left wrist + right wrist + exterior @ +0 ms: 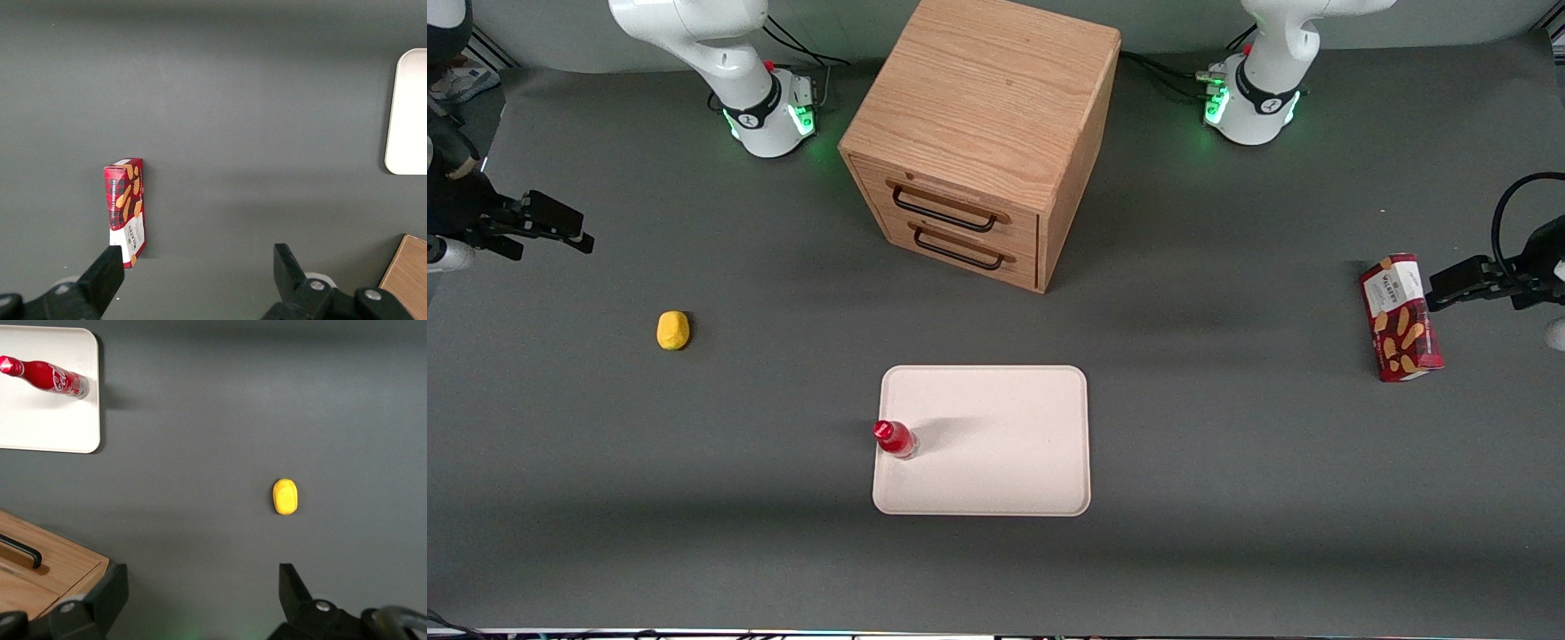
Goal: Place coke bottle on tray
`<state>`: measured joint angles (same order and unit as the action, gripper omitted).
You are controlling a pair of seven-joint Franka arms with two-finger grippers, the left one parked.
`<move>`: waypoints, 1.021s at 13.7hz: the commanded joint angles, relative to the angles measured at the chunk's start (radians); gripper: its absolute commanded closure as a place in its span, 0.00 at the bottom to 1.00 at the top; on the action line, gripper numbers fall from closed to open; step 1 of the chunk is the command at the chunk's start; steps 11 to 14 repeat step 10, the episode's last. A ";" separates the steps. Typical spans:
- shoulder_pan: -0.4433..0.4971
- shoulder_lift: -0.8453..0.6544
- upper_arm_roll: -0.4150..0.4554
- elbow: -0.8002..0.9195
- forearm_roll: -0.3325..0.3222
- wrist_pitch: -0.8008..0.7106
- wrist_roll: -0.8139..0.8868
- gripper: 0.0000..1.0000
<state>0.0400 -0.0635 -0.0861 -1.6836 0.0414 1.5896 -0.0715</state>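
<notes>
So the small slim red coke bottle with the red cap point(895, 438) is standing upright on the flat cream-pink rectangular tray point(1005, 462), right at the rim on the working arm's end, and to me the job looks basically done. The right arm's black two-finger gripper point(560, 228) is still moving, well away at its own end of the dark grey table point(1227, 498), jaws spread wide with nothing in them, near a little yellow rounded lump point(673, 330). The bottle looks light, stiff, glossy and tippy, so if it needs nudging inward I'd pinch the body just under the narrow neck rather than the slick cap.
</notes>
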 commanded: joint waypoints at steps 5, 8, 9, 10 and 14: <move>-0.002 0.033 0.003 0.062 -0.052 0.000 -0.017 0.00; -0.002 0.027 0.009 0.062 -0.048 -0.007 -0.008 0.00; -0.002 0.028 0.009 0.062 -0.046 -0.007 -0.008 0.00; -0.002 0.028 0.009 0.062 -0.046 -0.007 -0.010 0.00; -0.002 0.028 0.009 0.062 -0.046 -0.007 -0.010 0.00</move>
